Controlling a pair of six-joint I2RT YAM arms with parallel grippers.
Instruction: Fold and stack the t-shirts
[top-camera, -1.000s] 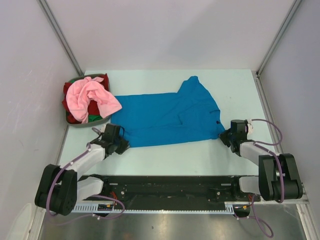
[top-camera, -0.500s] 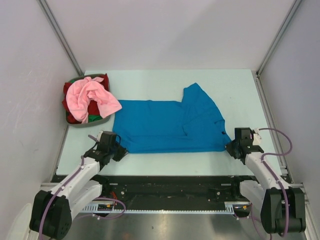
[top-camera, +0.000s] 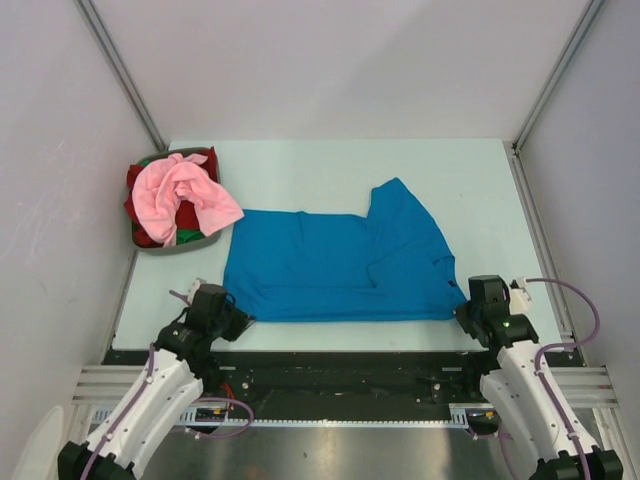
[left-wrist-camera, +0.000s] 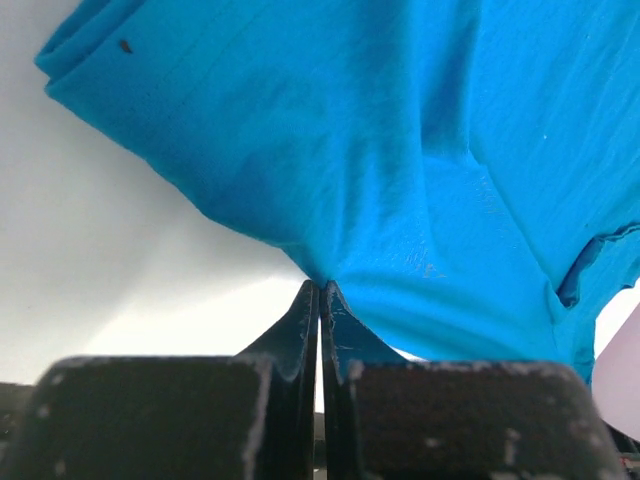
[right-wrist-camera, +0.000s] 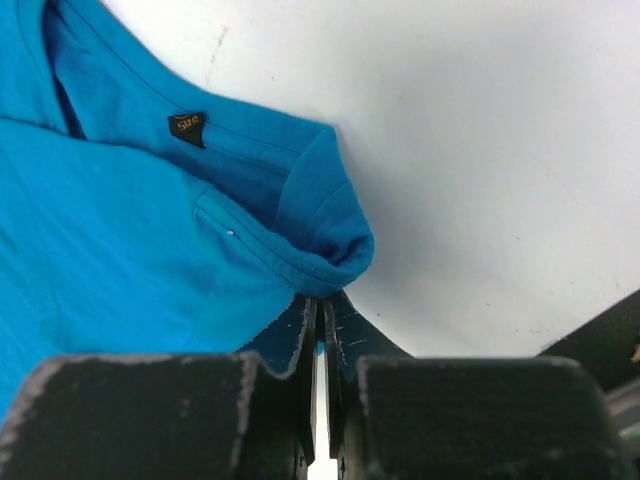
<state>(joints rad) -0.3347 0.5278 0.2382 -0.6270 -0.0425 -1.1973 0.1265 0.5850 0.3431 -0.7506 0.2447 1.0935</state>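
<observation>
The bright blue t-shirt (top-camera: 335, 265) lies spread across the near part of the pale table, folded over itself, with one sleeve pointing away at the right. My left gripper (top-camera: 240, 322) is shut on its near left corner (left-wrist-camera: 330, 262). My right gripper (top-camera: 462, 312) is shut on its near right corner, a bunched hem (right-wrist-camera: 335, 250) close to the small dark label (right-wrist-camera: 186, 127). The light pink t-shirt (top-camera: 185, 195) is draped over the red one (top-camera: 140, 215), with a bit of green cloth (top-camera: 190, 236) showing, all in the basket at the far left.
The dark grey basket (top-camera: 178, 246) stands at the left edge of the table (top-camera: 300, 170). A black rail (top-camera: 340, 375) runs along the near edge between the two arm bases. Metal frame posts rise at the back corners.
Both grippers have pulled back toward the near edge, dragging the blue t-shirt with them. Its near hem now lies close to the table's front edge.
</observation>
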